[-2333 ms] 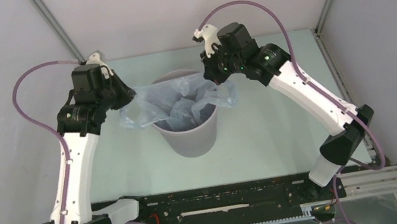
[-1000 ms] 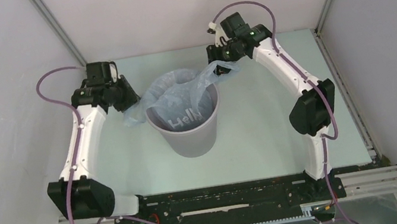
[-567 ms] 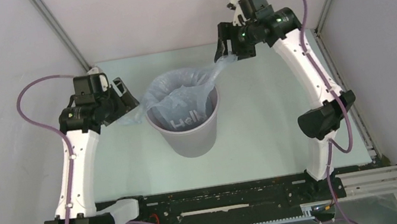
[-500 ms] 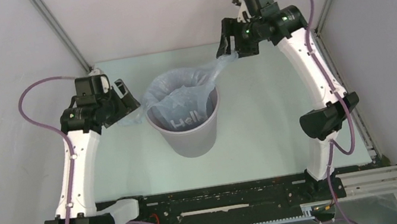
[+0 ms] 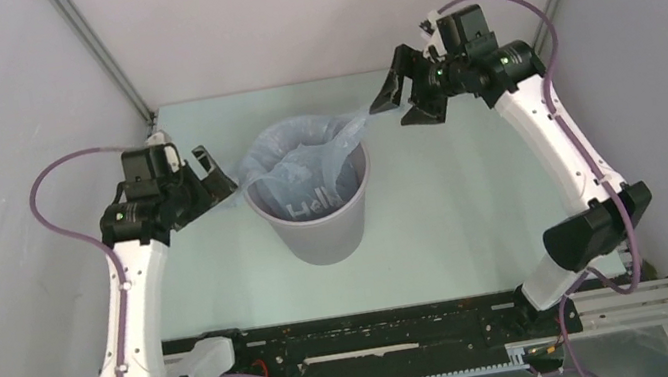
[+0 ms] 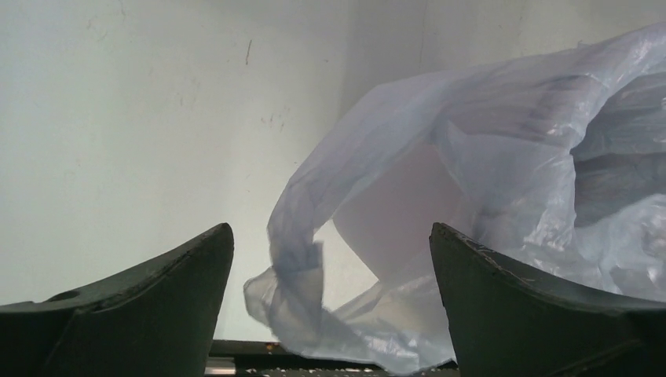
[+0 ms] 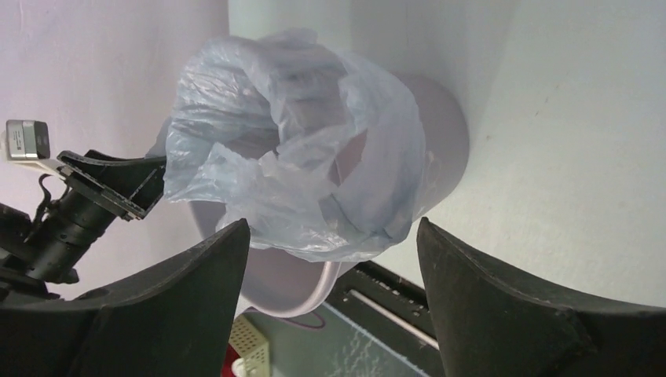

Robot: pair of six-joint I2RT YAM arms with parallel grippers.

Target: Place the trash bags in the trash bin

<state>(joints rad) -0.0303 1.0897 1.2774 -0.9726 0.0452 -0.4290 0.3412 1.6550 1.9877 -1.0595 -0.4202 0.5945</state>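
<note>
Pale-blue film, thin, crinkled and translucent: trash bag point(image 5: 302, 153), one piece. Location: seated in the mouth of the trash bin point(image 5: 322, 236), with its upper part puffed up above the rim and spilling over it. One loose flap hangs outside the rim on the left. A drawn-out corner points off the far right side toward the right gripper point(image 5: 391, 111).

Grey plastic, round, tapering to the base: trash bin, upright near the middle of the table point(image 5: 472, 187). White lettering point(image 5: 311, 208) shows on the bag inside its mouth, partly cut off at the rim.

Left gripper point(image 5: 217, 179): just left of the bin at rim height, jaws wide apart, clamped on nothing. In the left wrist view the bag point(image 6: 471, 157) fills the right half. Its hanging flap sits in the gap of the left gripper point(image 6: 330, 236), though whether film and finger touch cannot be told.

Right gripper: beyond the bin's far right, raised above the rim, jaws spread. The bag's corner ends just short of, or at, the near finger (contact not clear). The right wrist view looks between the fingers of the right gripper point(image 7: 331, 226) at the bag point(image 7: 290, 141) bunched over the bin point(image 7: 444, 133), with the left gripper point(image 7: 110, 184) beyond it.
</note>
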